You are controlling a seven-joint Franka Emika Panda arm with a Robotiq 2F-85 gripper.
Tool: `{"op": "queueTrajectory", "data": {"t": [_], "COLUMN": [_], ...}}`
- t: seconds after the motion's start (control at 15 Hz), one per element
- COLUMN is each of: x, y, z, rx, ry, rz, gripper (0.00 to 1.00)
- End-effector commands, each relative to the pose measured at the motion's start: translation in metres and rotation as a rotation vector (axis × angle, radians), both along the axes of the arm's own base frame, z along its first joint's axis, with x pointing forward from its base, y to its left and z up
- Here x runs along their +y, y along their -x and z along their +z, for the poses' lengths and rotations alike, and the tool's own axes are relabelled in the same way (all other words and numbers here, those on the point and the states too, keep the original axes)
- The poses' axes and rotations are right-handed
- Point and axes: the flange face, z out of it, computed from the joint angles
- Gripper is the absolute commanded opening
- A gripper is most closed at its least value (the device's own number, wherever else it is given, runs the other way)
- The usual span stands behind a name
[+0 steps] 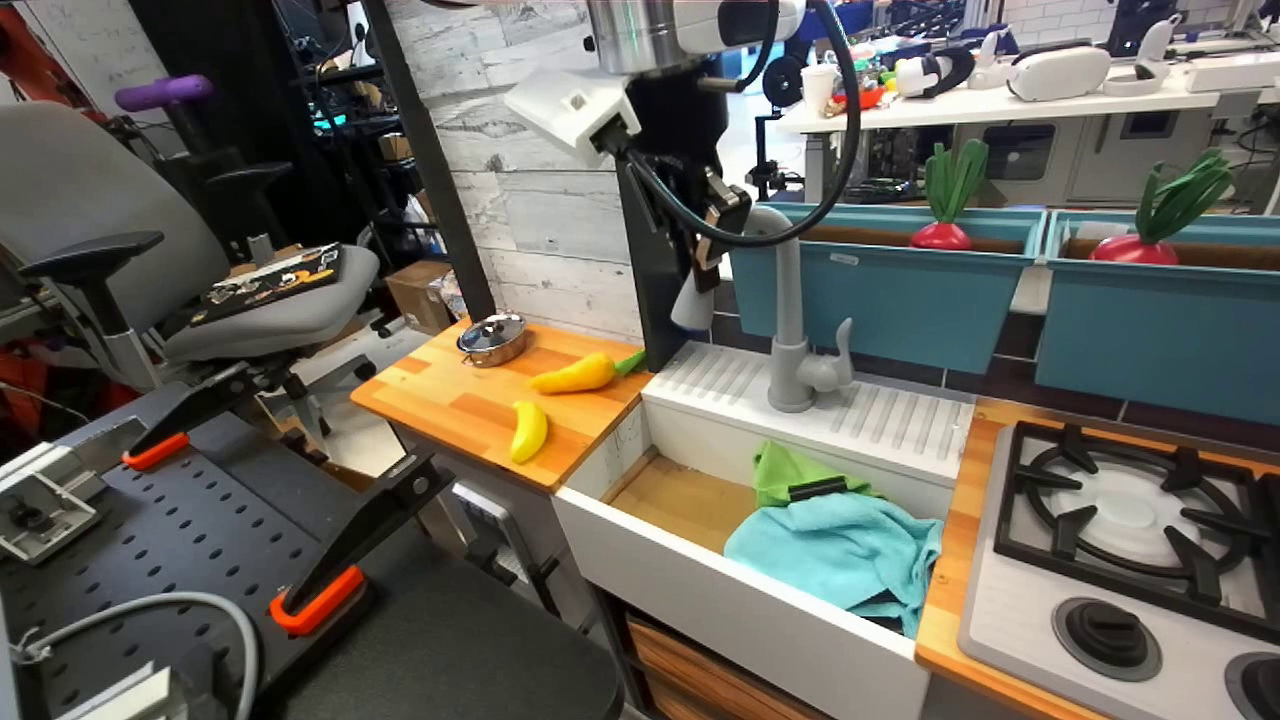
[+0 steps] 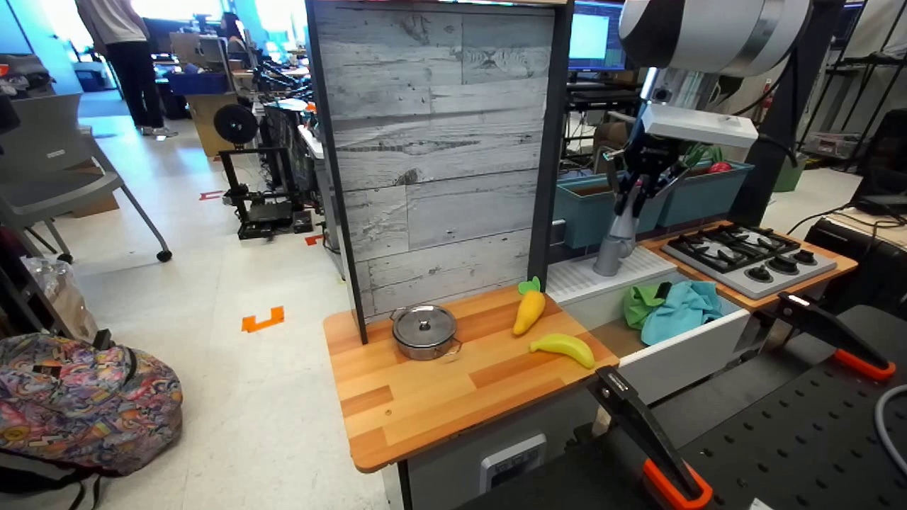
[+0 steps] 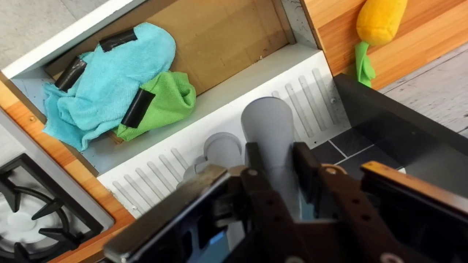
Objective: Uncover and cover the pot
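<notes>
Pot (image 2: 424, 350): 1, upright on the wooden tabletop (image 2: 425, 397) beside the wall panel (image 2: 439, 156), its 1 lid (image 2: 425, 326) seated on top.
Food: 1 banana (image 2: 565, 348) and 1 yellow vegetable (image 2: 530, 312) with a green top, both on the tabletop; 2 radishes (image 1: 940, 236), 1 in each of 2 planters (image 1: 880, 310).
Cloths: 1 blue cloth (image 3: 120, 80) and 1 green cloth (image 3: 170, 96), touching, in the sink (image 1: 740, 610).
Faucet (image 1: 788, 300): 1, grey, at the back of the sink.
End effector (image 3: 276, 151): 1, at the faucet, its 2 fingers (image 3: 252, 157) apart with the spout seen between them; whether they press on it, I cannot tell.
Stove (image 1: 1015, 610): 1, with 3 knobs (image 2: 783, 264) in an exterior view.
Clamps (image 1: 320, 605): 2, orange-tipped, in both exterior views.
Wrist view: 3 black strips (image 3: 138, 108) along the cloths, and part of the yellow vegetable.
Exterior views: pot, lid and banana show only here, in both; a patterned backpack (image 2: 85, 404) sits on the floor in an exterior view.
Tabletop edges: pot near the outer edge, a broad stretch of wood between it and the front edge; banana near the front corner by the sink; yellow vegetable between pot and sink, near the wall panel.
Sink room: cloths bunched toward the stove; brown floor shows on the pot's side.
</notes>
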Motion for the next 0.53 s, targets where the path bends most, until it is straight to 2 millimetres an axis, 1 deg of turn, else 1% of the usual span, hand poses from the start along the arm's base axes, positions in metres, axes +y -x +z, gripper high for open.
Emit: {"op": "queueTrajectory", "data": {"t": [0.0,0.47], "x": [0.009,0.019], "y": [-0.01,-0.024], "z": [0.008,0.015], "rx": [-0.067,-0.14], "ry": [0.001,-0.025], "rz": [0.007,0.008], "gripper": [0.07,0.07]}}
